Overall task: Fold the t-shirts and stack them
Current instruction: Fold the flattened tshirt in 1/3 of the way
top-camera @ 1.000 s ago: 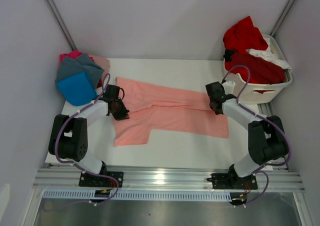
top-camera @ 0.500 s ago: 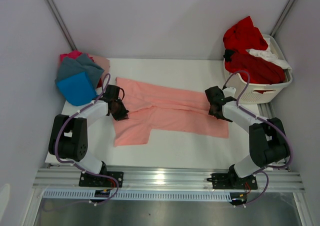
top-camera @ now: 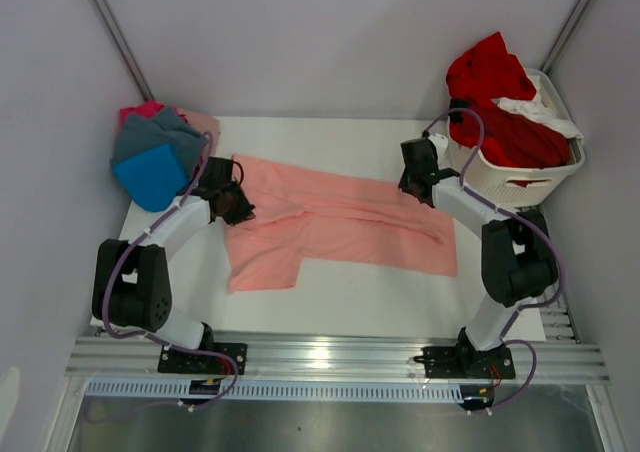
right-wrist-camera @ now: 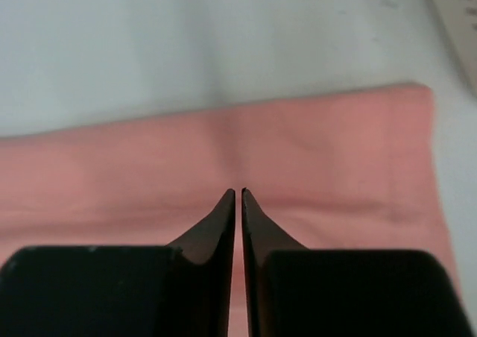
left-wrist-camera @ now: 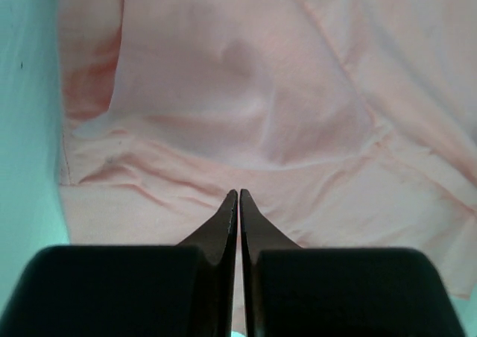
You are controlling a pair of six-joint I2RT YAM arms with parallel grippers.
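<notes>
The salmon-pink t-shirt (top-camera: 340, 227) lies flat across the white table, folded lengthwise, with one sleeve flap hanging toward the near left. My left gripper (top-camera: 241, 211) is shut over its left end. In the left wrist view the closed tips (left-wrist-camera: 238, 195) sit just above wrinkled cloth (left-wrist-camera: 246, 91), and none is visibly pinched. My right gripper (top-camera: 419, 192) is shut over the shirt's far right corner. In the right wrist view its tips (right-wrist-camera: 238, 192) sit over flat cloth (right-wrist-camera: 320, 150), close to the far edge.
A pile of folded shirts sits at the back left: bright blue (top-camera: 152, 177), grey (top-camera: 150, 137), magenta (top-camera: 140, 110) and pale pink (top-camera: 206, 124). A white slatted basket (top-camera: 520, 180) at the back right holds red (top-camera: 492, 77) and white (top-camera: 535, 110) shirts. Bare table (top-camera: 400, 297) lies in front.
My right gripper has moved away from me, from the shirt's right middle to its far right corner. My left gripper has shifted slightly back and left. The shirt has hardly moved.
</notes>
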